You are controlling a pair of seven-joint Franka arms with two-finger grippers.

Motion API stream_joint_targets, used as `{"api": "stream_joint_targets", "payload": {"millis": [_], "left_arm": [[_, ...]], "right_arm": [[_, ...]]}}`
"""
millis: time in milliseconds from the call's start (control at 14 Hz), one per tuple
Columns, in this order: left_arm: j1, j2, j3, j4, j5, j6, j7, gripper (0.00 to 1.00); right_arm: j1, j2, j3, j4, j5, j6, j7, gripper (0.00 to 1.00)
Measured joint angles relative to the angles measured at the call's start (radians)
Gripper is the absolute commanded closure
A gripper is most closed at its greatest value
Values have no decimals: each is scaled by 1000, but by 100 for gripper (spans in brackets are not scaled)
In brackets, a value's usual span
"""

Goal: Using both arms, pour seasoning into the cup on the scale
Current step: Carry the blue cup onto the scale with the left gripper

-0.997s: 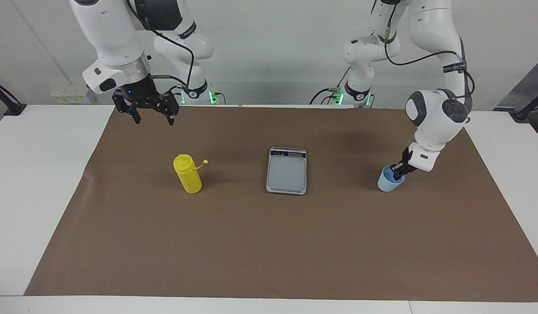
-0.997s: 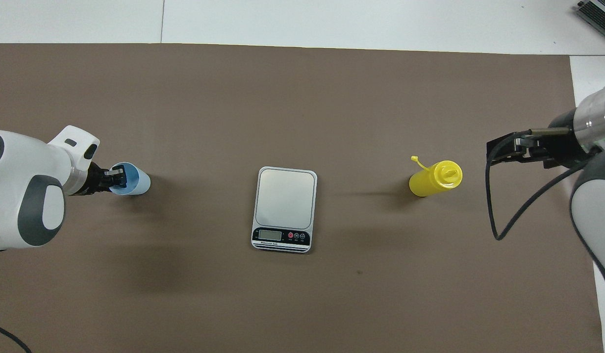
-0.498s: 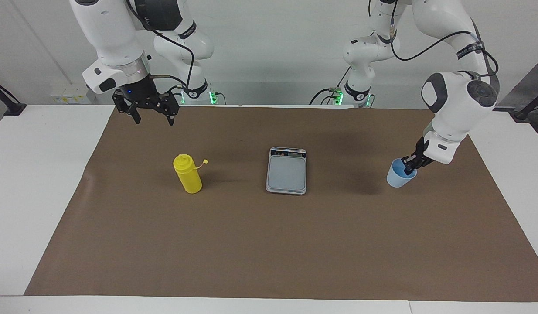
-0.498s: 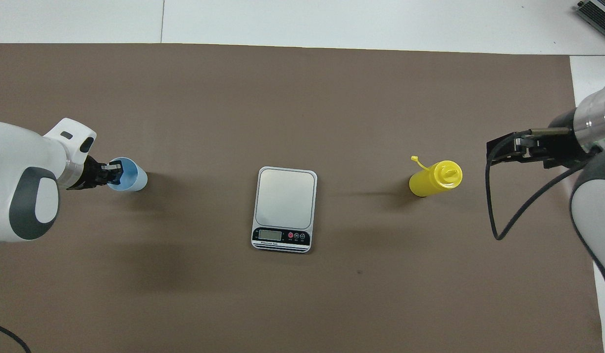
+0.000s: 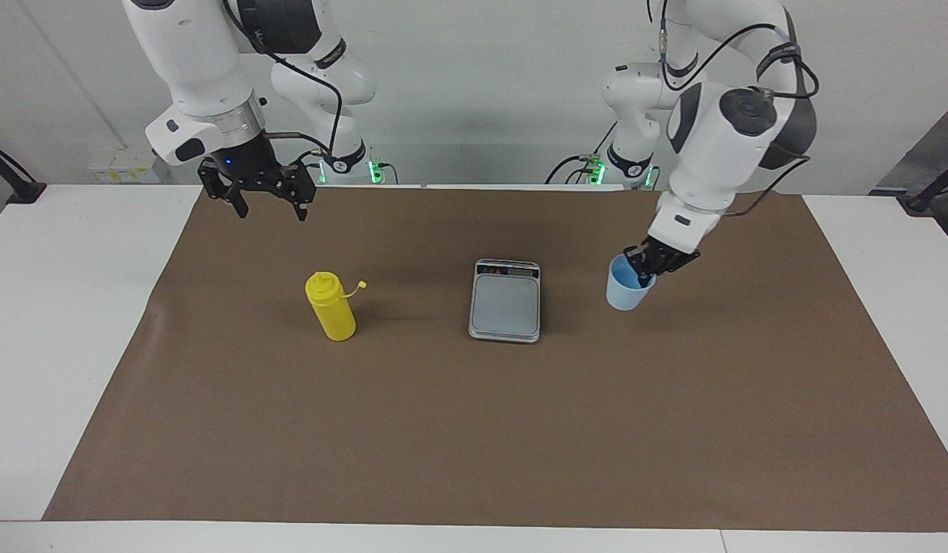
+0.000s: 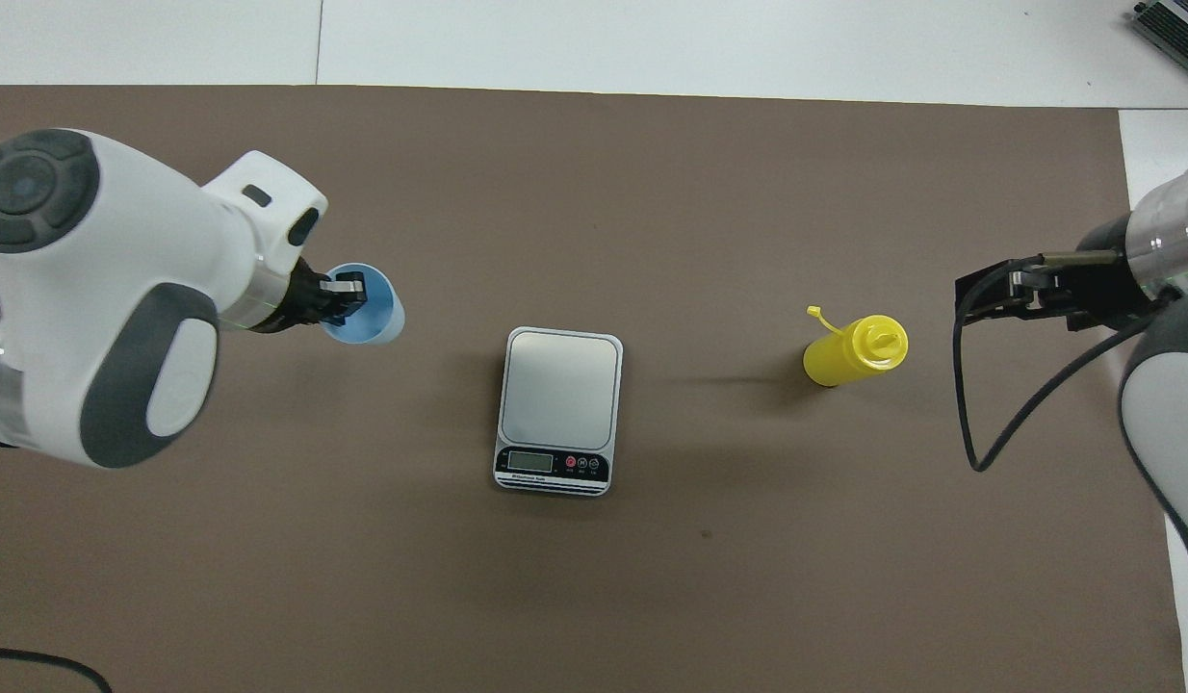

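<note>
**A:** On the brown mat, item one: the scale (image 5: 505,300), flat at mid-table, display strip at the end nearer the robots. Where was the cup (image 5: 624,283)?

**B:** Off the mat, tilted, carried by the left gripper (image 5: 649,268), which was clamped on the cup's rim with one finger inside the bowl. It hung just beside the scale, toward the left arm's end of the table. The plate carried nothing yet.

**A:** Item two, the seasoning (image 5: 331,307)?

**B:** A yellow bottle, upright on the mat, toward the right arm's end, well apart from the scale, cap strap sticking out toward the scale.

**A:** And the right gripper (image 5: 265,201)?

**B:** Fingers apart, holding nothing, waiting in the air above the mat's edge. The bottle was nearest that arm.

**A:** The relation that mattered?

**B:** Judged so: the cup needed only a short sideways carry onto the plate.
</note>
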Motion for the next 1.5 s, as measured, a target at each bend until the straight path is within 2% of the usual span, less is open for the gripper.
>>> {"api": "stream_joint_targets", "payload": {"millis": [214,427,641,926,1495], "left_arm": [[-132,12,-3,-70,0,116,-100,100],[-198,39,-2,-104,18,171,-133,100],[-250,103,-2,-108,97,230,-233,100],[-258,150,2,-107,104,274,-244,100],[-257,155,12,-104,106,309,-244,100]], "right_arm": [[0,0,0,0,0,0,0,0],[0,0,0,0,0,0,0,0],[0,0,0,-1,0,0,0,0],[0,0,0,-1,0,0,0,0],[0,-4,0,-16,0,0,-15,0]]}}
